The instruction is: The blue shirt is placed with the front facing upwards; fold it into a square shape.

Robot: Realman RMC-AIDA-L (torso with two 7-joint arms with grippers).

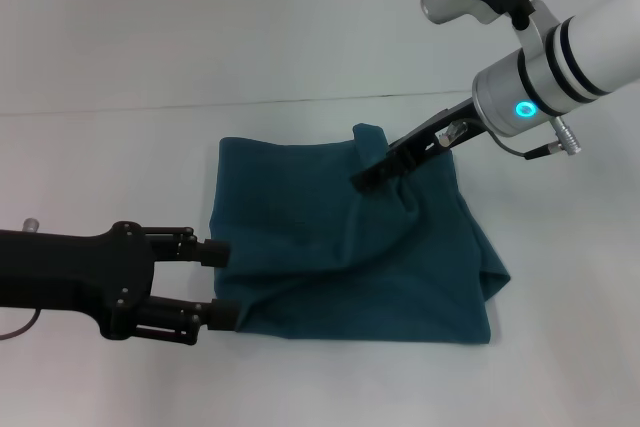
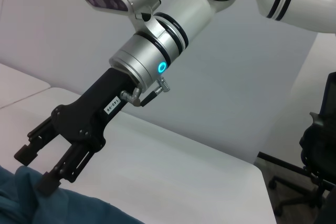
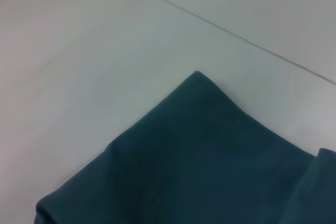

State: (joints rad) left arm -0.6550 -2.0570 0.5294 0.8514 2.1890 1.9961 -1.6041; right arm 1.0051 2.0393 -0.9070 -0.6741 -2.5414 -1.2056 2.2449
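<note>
The blue shirt [image 1: 330, 247] lies on the white table as a rumpled, roughly square bundle with creases across it; no lettering or collar shows. My left gripper [image 1: 220, 283] is open at the shirt's left edge, one fingertip by the middle of that edge and one by the lower corner. My right gripper [image 1: 372, 175] reaches down onto the shirt's far side beside a raised corner of cloth. In the left wrist view the right gripper [image 2: 35, 169] is open, its tips just over the blue shirt [image 2: 31, 208]. The right wrist view shows a pointed shirt corner [image 3: 198, 74].
Bare white table [image 1: 100, 167] surrounds the shirt, with a seam line running behind it. A pale wall stands at the back. Off the table's far end, a black office chair [image 2: 320, 145] stands on the floor.
</note>
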